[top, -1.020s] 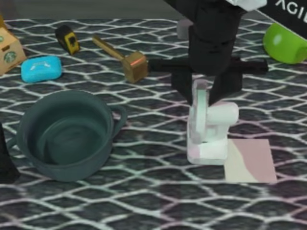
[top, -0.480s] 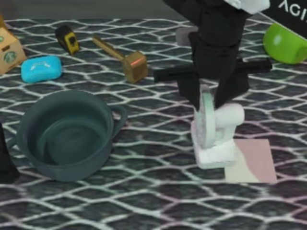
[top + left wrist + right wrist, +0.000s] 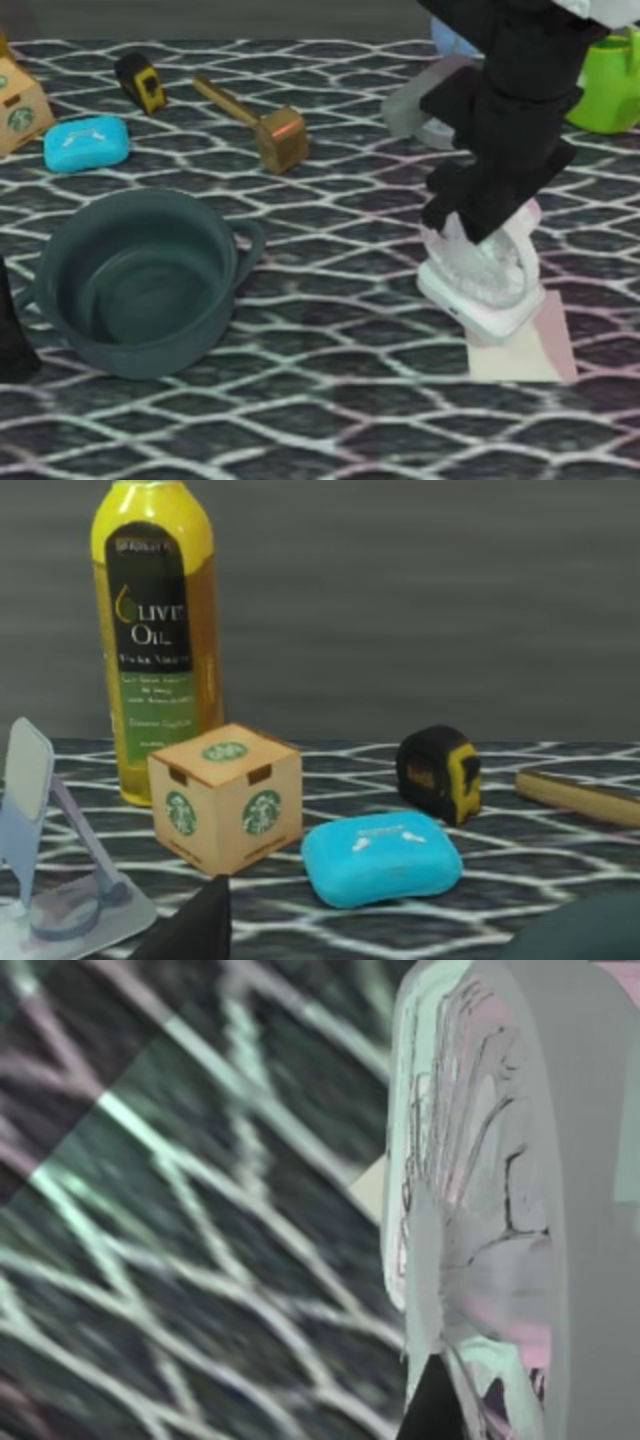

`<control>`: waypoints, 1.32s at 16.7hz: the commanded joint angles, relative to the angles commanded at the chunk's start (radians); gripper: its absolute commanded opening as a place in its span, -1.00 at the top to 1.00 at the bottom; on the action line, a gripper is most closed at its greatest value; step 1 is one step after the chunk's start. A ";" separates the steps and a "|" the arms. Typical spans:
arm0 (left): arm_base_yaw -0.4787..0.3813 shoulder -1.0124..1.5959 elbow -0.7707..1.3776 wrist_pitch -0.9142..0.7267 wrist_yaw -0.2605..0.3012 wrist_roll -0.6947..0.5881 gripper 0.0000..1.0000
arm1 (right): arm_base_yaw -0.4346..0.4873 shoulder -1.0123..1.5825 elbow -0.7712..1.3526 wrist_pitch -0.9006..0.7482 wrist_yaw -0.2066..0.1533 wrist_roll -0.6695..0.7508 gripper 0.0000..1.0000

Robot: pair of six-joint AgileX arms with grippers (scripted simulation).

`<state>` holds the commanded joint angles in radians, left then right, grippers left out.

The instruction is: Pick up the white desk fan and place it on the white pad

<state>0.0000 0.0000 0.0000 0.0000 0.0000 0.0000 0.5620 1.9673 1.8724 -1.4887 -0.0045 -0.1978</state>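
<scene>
Matte black, blocky right arm (image 3: 515,110) with a white shell panel near its upper end. Black left arm (image 3: 12,340), barely visible.

In the top view the pot (image 3: 140,280) sits at left centre, the hammer (image 3: 255,115) above it. At lower right, the white desk fan (image 3: 485,280) overlaps the white pad (image 3: 525,350).

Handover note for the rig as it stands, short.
Right gripper: shut on the white desk fan, over the right side of the table.
Left arm: parked at the left edge, idle.
Fan: base overlaps the left part of the white pad; cannot tell if it rests there.
Done: pick-up, carry to the pad.
Left: settle the fan fully on the pad, release, withdraw.
</scene>
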 joint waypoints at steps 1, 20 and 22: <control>0.000 0.000 0.000 0.000 0.000 0.000 -1.00 | -0.012 -0.025 -0.029 0.011 -0.001 -0.117 1.00; 0.000 0.000 0.000 0.000 0.000 0.000 -1.00 | -0.112 -0.224 -0.334 0.115 -0.008 -0.946 1.00; 0.000 0.000 0.000 0.000 0.000 0.000 -1.00 | -0.116 -0.223 -0.381 0.171 -0.008 -0.945 1.00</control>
<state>0.0000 0.0000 0.0000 0.0000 0.0000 0.0000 0.4462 1.7443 1.4912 -1.3173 -0.0121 -1.1432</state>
